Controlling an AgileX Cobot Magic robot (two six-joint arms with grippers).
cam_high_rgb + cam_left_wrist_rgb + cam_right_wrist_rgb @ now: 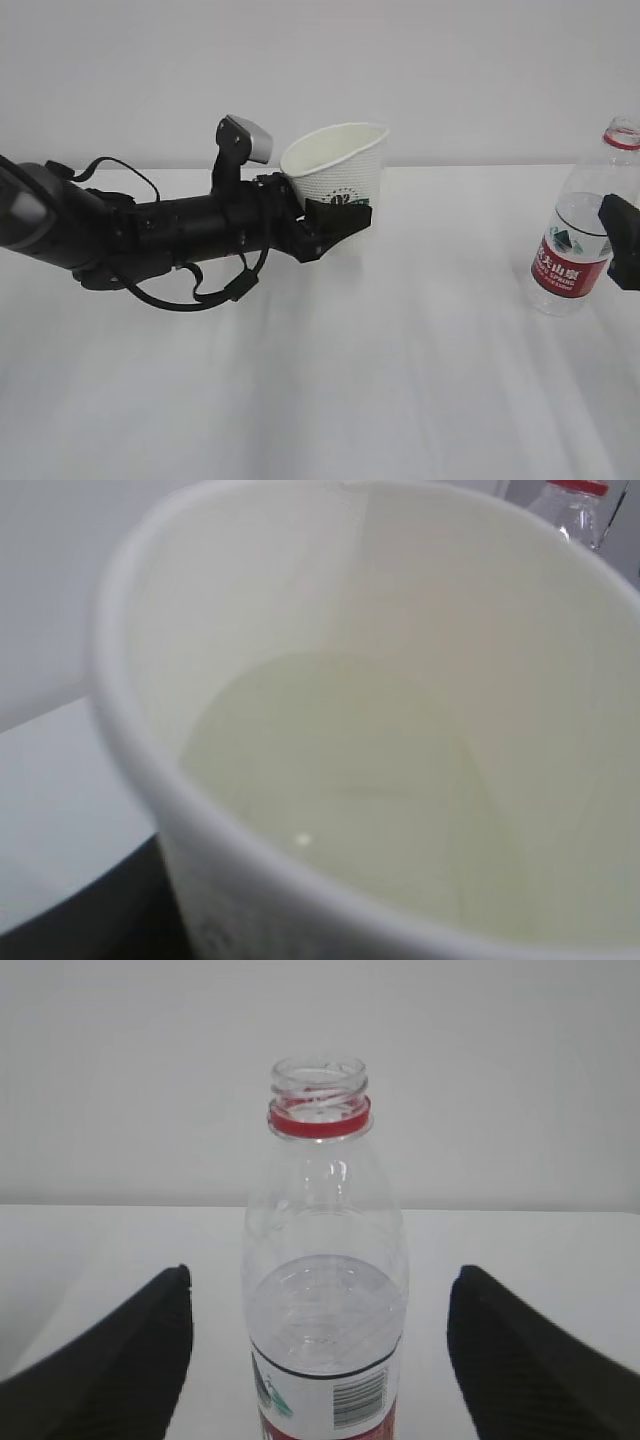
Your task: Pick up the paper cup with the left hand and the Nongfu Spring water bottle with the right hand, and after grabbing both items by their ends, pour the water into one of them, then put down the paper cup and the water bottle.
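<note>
The white paper cup (340, 170) with its green-and-black logo leans slightly to the left, and my left gripper (335, 222) is shut on its lower wall. In the left wrist view the paper cup (400, 680) fills the frame; its pale bottom shows a small glint, and I cannot tell whether liquid lies there. The Nongfu Spring water bottle (585, 225) stands upright and uncapped at the right edge, with water (325, 1310) reaching just above its red label. My right gripper (320, 1300) is open, one finger on each side of the bottle with clear gaps.
The white table (400, 380) runs to a plain white wall behind. My black left arm (120, 230), with loose cables, stretches in from the left edge. The bottle's red neck ring (578, 488) peeks over the cup's far rim.
</note>
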